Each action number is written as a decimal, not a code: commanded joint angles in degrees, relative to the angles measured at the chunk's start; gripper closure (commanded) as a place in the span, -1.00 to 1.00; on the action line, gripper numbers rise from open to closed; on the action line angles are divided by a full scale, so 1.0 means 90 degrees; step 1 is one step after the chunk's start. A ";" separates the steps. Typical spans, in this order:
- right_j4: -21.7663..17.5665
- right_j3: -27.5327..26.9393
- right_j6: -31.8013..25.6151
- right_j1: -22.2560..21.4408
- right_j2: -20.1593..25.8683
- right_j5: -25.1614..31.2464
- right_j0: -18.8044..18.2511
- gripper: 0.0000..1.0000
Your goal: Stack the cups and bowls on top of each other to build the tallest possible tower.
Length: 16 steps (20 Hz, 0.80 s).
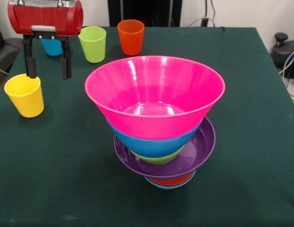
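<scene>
The tower of glossy plastic bowls [158, 123] is standing mid-table: the large pink bowl [155, 94] is sitting topmost, over deep blue [154, 144], green [158, 159], wide purple [184, 158], orange [171, 180] and light-blue [173, 185]. Behind it, the lime green tumbler [93, 44] and orange tumbler [130, 37] are standing upright, well apart from the stack. The gripper [47, 64] is hanging with fingers spread and empty, just above the yellow tumbler [25, 95], partly hiding the blue tumbler [53, 46].
</scene>
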 commanded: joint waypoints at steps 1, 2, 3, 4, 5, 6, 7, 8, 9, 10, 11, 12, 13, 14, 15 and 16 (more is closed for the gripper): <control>-0.0012 0.0385 0.0630 0.0549 0.0099 -0.0244 -0.0036 -1.00; -0.0023 0.0400 0.0621 0.0561 0.0107 -0.0262 -0.0053 -1.00; -0.0030 0.0412 0.0617 0.0582 0.0116 -0.0282 -0.0070 -1.00; -0.0047 0.0419 0.0613 0.0610 0.0122 -0.0318 -0.0084 -1.00; -0.0057 0.0421 0.0611 0.0648 0.0132 -0.0354 -0.0100 -1.00; -0.0069 0.0410 0.0605 0.0693 0.0142 -0.0389 -0.0112 -1.00; -0.0081 0.0398 0.0599 0.0738 0.0152 -0.0424 -0.0124 -1.00; -0.0102 0.0382 0.0596 0.0772 0.0149 -0.0467 -0.0124 -1.00; -0.0109 0.0371 0.0605 0.0802 0.0143 -0.0500 -0.0122 -1.00; -0.0124 0.0356 0.0600 0.0828 0.0141 -0.0537 -0.0122 -1.00; -0.0128 0.0342 0.0587 0.0857 0.0147 -0.0553 -0.0127 -1.00; -0.0132 0.0334 0.0577 0.0876 0.0149 -0.0578 -0.0134 -1.00; -0.0135 0.0324 0.0556 0.0894 0.0159 -0.0587 -0.0145 -1.00; -0.0132 0.0320 0.0531 0.0908 0.0172 -0.0584 -0.0161 -1.00; -0.0129 0.0315 0.0506 0.0909 0.0182 -0.0572 -0.0174 -1.00; -0.0121 0.0316 0.0483 0.0902 0.0191 -0.0551 -0.0187 -1.00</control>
